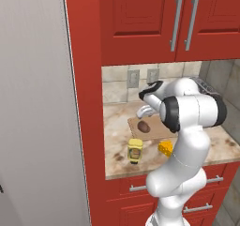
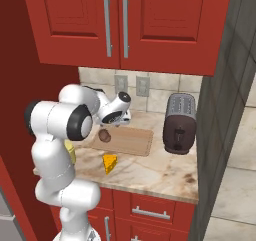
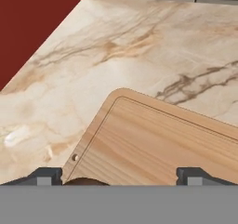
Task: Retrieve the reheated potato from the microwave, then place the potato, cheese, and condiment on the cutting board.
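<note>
Spread wide and empty, the end effector (image 3: 119,175) hovers just over the potato (image 1: 144,126) lying on the cutting board (image 2: 131,140), while the cheese (image 1: 165,148) and the condiment (image 1: 135,150) wait on the tabletop (image 1: 117,122).

It is a home kitchen: red wooden cabinets with metal handles (image 2: 107,24), beige marble table (image 2: 150,167), dark toaster (image 2: 179,123).
</note>
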Available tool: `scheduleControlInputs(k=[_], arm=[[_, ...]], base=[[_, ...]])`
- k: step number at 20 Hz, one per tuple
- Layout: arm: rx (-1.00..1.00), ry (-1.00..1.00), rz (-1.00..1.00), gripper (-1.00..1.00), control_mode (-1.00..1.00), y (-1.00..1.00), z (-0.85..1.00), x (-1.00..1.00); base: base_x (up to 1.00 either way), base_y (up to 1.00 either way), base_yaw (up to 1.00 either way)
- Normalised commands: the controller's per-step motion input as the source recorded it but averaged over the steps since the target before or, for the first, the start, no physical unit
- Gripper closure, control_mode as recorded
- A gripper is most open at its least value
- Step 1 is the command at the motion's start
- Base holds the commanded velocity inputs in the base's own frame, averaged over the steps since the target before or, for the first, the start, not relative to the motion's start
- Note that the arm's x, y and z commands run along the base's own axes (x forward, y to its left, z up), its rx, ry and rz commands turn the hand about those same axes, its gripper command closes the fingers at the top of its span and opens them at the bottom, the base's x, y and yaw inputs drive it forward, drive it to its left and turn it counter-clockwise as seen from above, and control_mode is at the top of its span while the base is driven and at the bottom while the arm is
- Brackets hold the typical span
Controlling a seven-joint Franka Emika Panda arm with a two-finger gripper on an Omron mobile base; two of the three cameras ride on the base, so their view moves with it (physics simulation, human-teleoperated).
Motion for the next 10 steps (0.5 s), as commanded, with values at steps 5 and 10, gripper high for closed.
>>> scheduleControlInputs(k=[5, 10], arm=[[0.0, -0.04, -0.01, -1.0, -1.0, -0.05, 0.21, -0.24], [-0.02, 0.0, -0.08, -1.0, -1.0, -0.19, 0.22, -0.31]], base=[[0.0, 0.0, 0.0], [0.0, 0.0, 0.0]])
